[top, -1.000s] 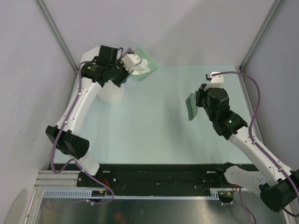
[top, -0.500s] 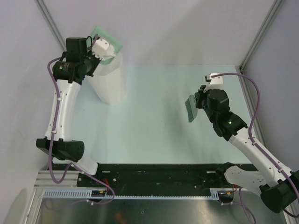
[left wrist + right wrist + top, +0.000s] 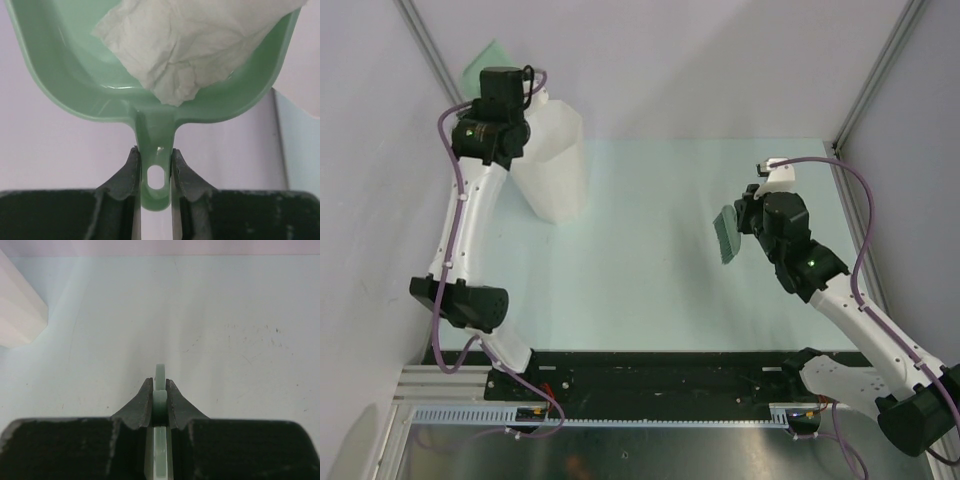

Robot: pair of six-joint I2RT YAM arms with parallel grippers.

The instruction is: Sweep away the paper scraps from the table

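Table (image 3: 650,250): L arm (image 3: 470,210) raised high, L gripper (image 3: 155,161) pinching dustpan (image 3: 65,80).

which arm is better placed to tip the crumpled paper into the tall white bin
Left, probably: the left gripper clamps the green plastic dustpan carrying the crumpled white paper, raised beside the tall white bin. The right gripper holds only a green brush, across the pale green table.

My green dustpan (image 3: 485,62) appears at the upper left of the overhead frame, above and left of the tall white bin (image 3: 555,165). My green brush (image 3: 728,232) is right of centre, tilted. The black front rail (image 3: 670,375) spans the bottom.
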